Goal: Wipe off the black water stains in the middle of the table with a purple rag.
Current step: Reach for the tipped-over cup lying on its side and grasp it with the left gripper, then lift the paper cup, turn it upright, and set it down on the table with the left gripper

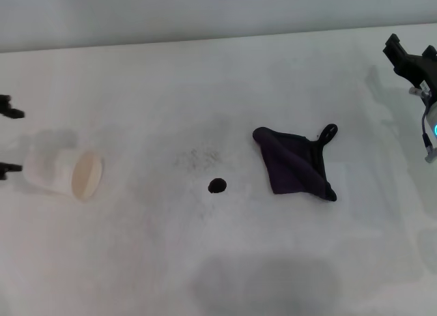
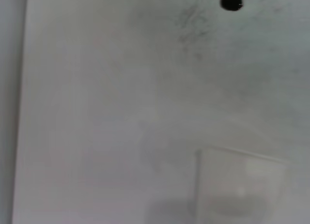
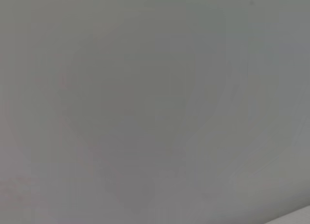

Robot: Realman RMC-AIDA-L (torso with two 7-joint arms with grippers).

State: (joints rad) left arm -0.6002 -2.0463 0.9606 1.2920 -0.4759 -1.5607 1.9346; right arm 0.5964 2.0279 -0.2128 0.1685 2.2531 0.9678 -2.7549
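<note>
White table (image 1: 136,261), matte, faint grey speckles near centre. Status: wipe not started. Black water stain (image 1: 218,185) intact; purple rag (image 1: 297,160) lies flat just right of stain, apart from it, ungripped.

Count: 1 stain, 1 rag, 1 white cup (image 1: 68,173) on its side, well left of stain.

Left gripper (image 1: 8,142): at left edge beside cup, fingers spread, holding nothing. Right gripper (image 1: 413,60): far right of stain, beyond rag; open.

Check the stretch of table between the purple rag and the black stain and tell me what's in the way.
Nothing visible. The rag lies flat to the stain's right, with only bare table between them. The white cup lies on its side far to the left, near the left tool.
</note>
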